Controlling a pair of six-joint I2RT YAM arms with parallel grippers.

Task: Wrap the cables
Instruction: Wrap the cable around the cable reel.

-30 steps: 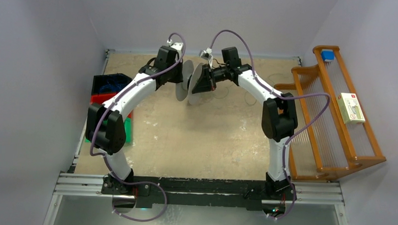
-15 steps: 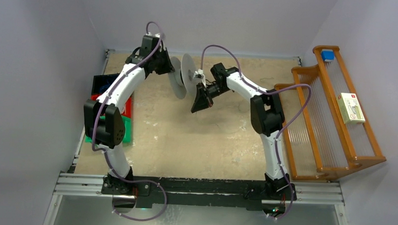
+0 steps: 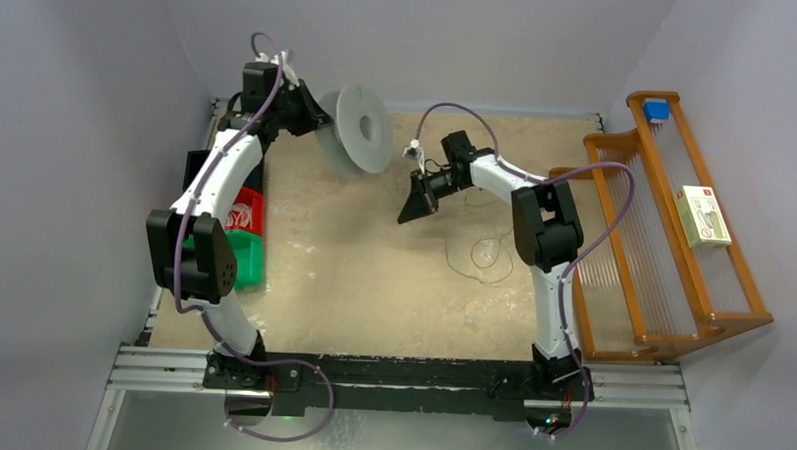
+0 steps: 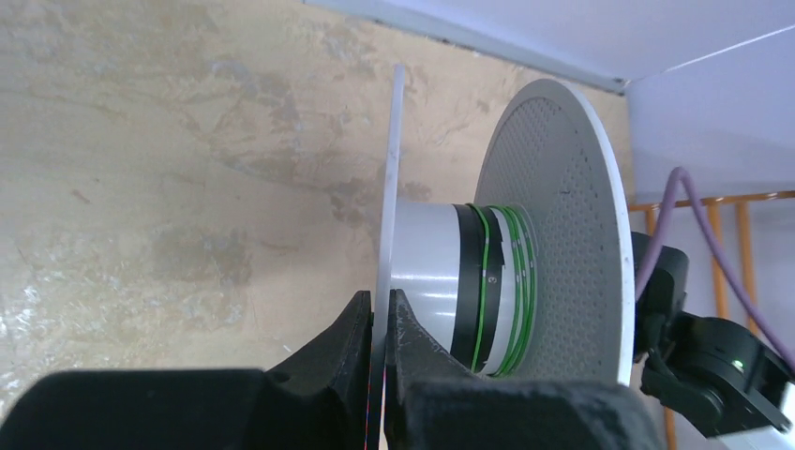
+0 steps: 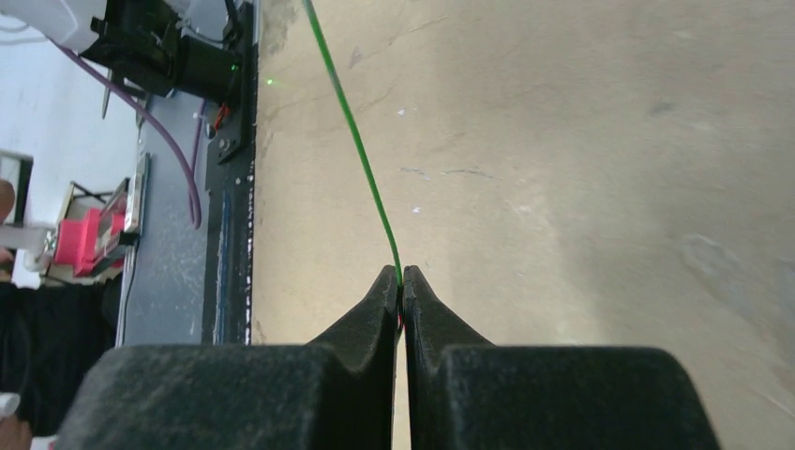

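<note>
My left gripper [image 3: 318,117] is shut on the thin near flange [image 4: 392,187] of the pale grey spool [image 3: 358,129] and holds it up at the back left of the table. The spool's hub [image 4: 427,272] carries a few turns of green and dark cable [image 4: 497,281]. My right gripper [image 3: 416,200] is to the right of the spool, apart from it. It is shut on a very thin green cable [image 5: 361,150] that runs out from its fingertips [image 5: 386,281]. Loose dark cable loops [image 3: 486,253] lie on the table under the right arm.
A wooden rack [image 3: 672,295] stands along the right edge with a white box [image 3: 703,216] and a blue item [image 3: 659,109] on it. Blue [image 3: 217,164], red [image 3: 243,212] and green [image 3: 245,258] bins sit at the left edge. Walls close in on three sides.
My left arm has swung the spool left and back, turning its face toward the camera. My right gripper has moved down with the cable. The two grippers are farther apart.
</note>
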